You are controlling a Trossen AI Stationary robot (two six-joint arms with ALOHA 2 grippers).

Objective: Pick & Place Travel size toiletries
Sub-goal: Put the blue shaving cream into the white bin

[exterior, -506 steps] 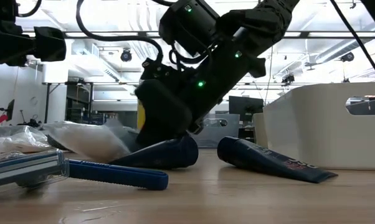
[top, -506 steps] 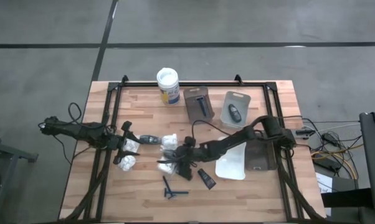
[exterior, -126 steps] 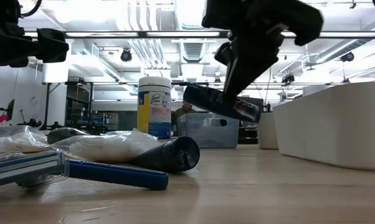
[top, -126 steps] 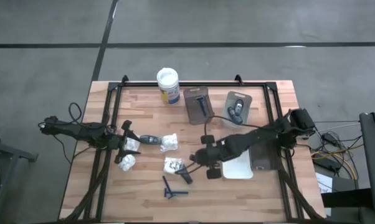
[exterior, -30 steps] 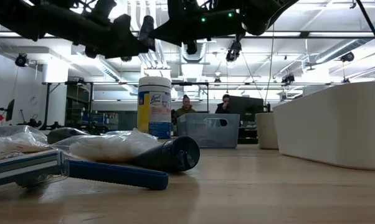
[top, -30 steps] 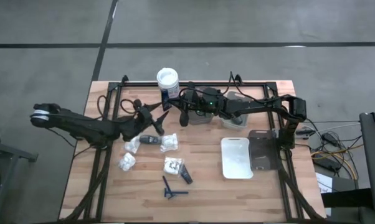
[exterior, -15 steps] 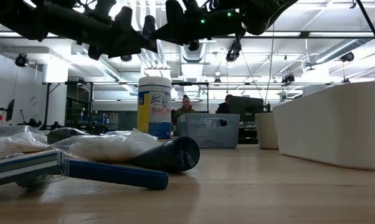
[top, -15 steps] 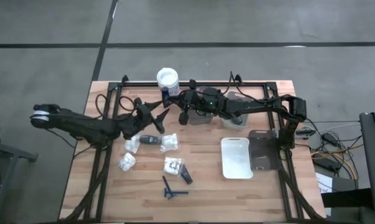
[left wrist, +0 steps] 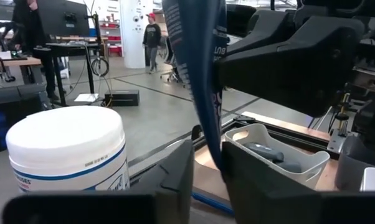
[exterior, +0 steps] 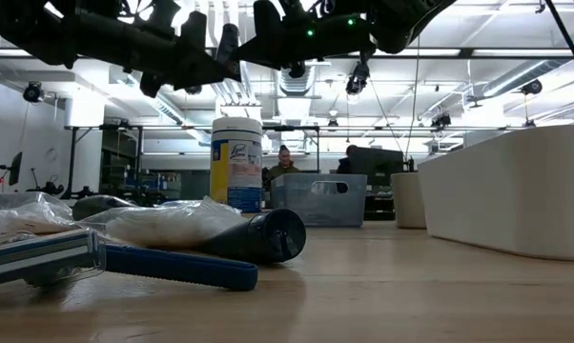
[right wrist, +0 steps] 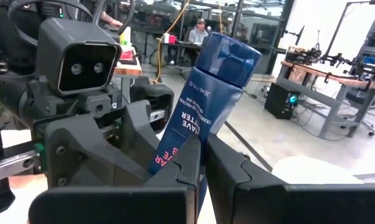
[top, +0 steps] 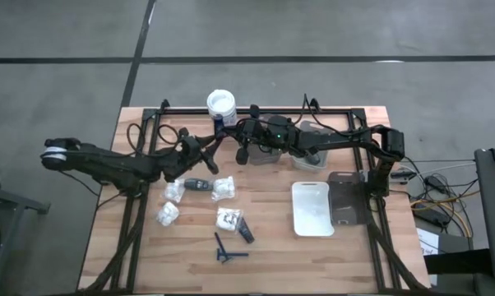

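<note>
Held aloft at the table's far side: right gripper (right wrist: 203,165) clamped on small navy tube (right wrist: 203,102); left gripper (left wrist: 207,165) pinching its flat end.

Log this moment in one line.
phase: mid-air handover | right end effector: grips blue tube | left end effector: grips its tail | where: beside white-lidded tub
</note>
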